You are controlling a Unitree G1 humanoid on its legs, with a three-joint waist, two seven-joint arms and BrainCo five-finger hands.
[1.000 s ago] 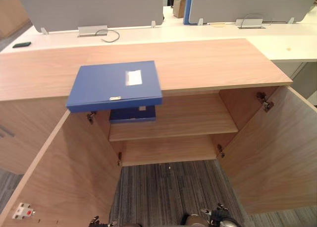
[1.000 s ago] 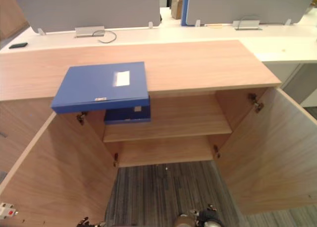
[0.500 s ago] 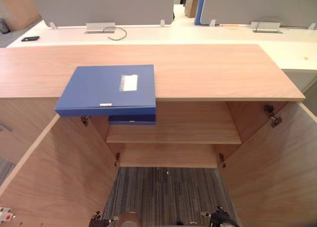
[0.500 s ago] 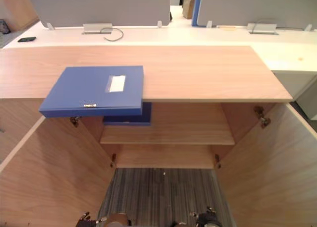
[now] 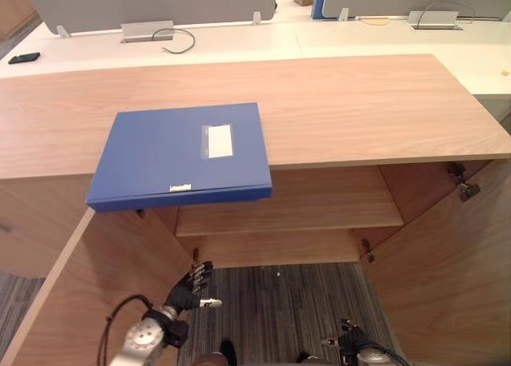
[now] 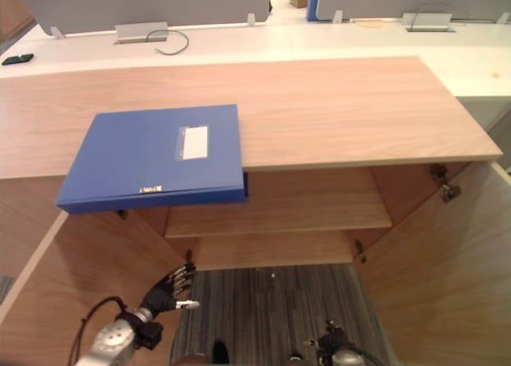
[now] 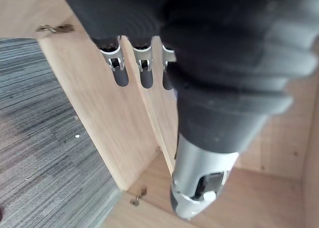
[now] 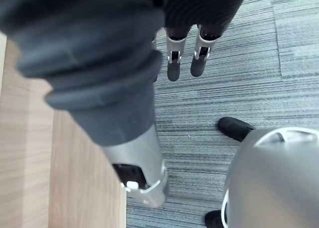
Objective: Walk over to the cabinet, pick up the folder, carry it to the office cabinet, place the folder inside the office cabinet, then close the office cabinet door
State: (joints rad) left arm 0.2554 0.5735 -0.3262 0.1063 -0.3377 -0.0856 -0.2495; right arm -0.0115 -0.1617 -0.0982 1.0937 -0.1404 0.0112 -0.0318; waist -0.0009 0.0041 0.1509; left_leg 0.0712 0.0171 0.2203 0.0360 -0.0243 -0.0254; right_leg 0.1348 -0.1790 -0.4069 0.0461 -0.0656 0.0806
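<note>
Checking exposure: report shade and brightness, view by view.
Left eye view: the shelf lies in shade under the cabinet top, darkest beneath the overhanging folder; the white desk behind is brightest. Left wrist view: the left hand, dark-covered, shows near black against an evenly lit wood panel. Right wrist view: evenly lit carpet.

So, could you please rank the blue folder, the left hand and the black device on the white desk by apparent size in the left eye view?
1. blue folder, by far.
2. left hand.
3. black device; it lies farthest away, so its true size is unsure.
</note>
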